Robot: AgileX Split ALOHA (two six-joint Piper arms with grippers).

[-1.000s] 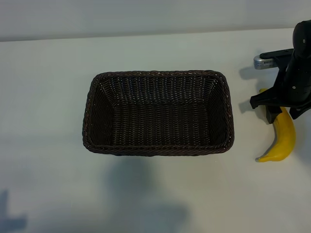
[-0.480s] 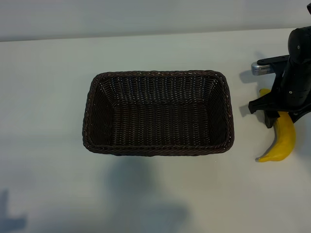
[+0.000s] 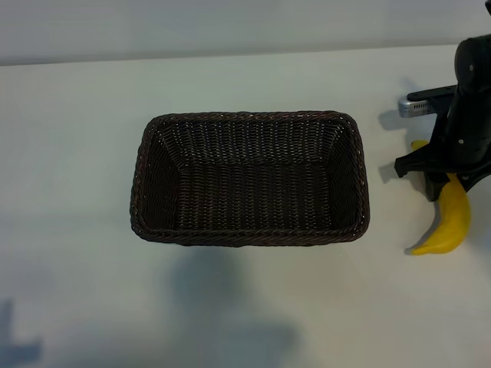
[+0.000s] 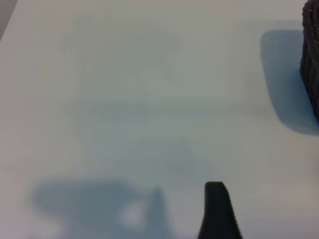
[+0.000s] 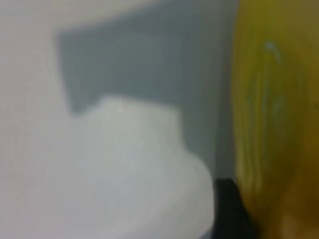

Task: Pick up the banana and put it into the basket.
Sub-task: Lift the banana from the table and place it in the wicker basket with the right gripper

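The yellow banana [image 3: 450,222] lies on the white table to the right of the dark brown wicker basket [image 3: 249,116], which holds nothing. My right gripper [image 3: 439,175] is down over the banana's upper end and leaves both tips showing. In the right wrist view the banana [image 5: 274,99] fills one side, very close. The left arm is outside the exterior view. Its wrist view shows one black finger [image 4: 217,209] above bare table, nothing held, and a corner of the basket [image 4: 311,55] at the edge.
The white table [image 3: 77,192] stretches out left of the basket and in front of it. The right arm's dark body [image 3: 472,115] rises at the right edge. Shadows of the arms fall near the front edge.
The right gripper has shifted slightly over the banana's upper end, and the banana's lower part has moved a little to the right. The left arm's side looks unchanged.
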